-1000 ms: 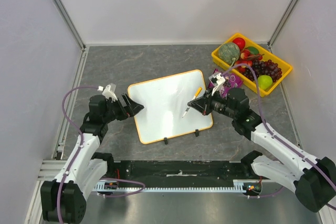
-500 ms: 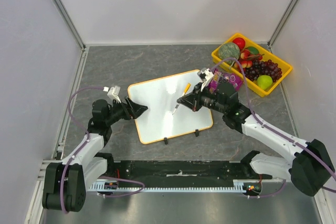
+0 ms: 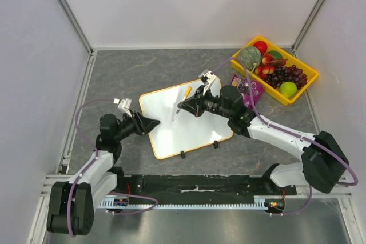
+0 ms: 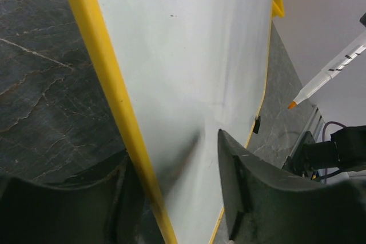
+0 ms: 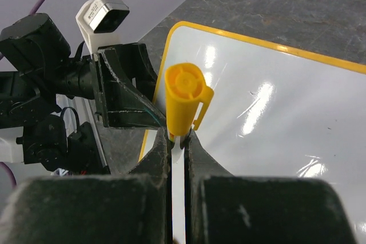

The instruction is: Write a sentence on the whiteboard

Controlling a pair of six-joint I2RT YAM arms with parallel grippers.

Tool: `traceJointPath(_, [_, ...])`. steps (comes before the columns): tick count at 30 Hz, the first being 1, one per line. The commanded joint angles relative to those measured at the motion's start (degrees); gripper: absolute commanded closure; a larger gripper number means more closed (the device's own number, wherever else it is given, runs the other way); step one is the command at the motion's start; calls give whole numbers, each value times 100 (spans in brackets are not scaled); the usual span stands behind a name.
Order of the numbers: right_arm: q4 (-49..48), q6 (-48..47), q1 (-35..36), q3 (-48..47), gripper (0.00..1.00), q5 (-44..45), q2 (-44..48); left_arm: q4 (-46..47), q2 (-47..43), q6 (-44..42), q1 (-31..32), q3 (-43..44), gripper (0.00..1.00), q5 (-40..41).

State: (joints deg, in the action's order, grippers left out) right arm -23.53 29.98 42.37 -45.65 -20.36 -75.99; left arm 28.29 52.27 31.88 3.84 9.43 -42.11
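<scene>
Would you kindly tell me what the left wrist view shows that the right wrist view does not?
Only the left wrist view: the left claw straddling the orange-yellow rim of the flat white rectangular whiteboard, the orange tip of the white marker pen, and a small black clip. Only the right wrist view: the right claw shut on the pen's yellow cap, and the left arm's white camera. Both: the blank board and the grey marbled table.

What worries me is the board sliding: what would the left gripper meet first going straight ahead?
The whiteboard: its yellow rim lies between the left gripper's fingers, seemingly not yet clamped.
</scene>
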Motion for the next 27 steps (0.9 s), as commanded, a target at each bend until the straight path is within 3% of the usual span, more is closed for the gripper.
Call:
traceJointPath(1, [-442,-176,113,-392,100,234,-179,28,-217,-103,3,6,38,-149])
traceJointPath(3, [-416,-185,140,-445,100,243,-224,-253,-375,-112,-6,41,21,87])
traceJointPath(5, [-328,-176,166,-471,100,269,-206,-595,-664,-129,-6,41,15,394])
traceJointPath(12, [6,-194,210,-419,100,401,162,-3000,-2710,-86,21,514,13,2020])
traceJointPath(15, [155,-80,219,-392,100,480,329,-3566,-3362,-24,21,892,15,2409])
traceJointPath(19, [252,113,219,-366,100,463,479,-3446,-3435,20,29,1306,15,1884])
traceJointPath(23, [165,289,219,-278,100,357,664,-2244,-2864,318,91,1412,16,514])
traceJointPath(27, [164,421,219,-217,100,234,831,-1356,-2302,372,494,1518,14,-165])
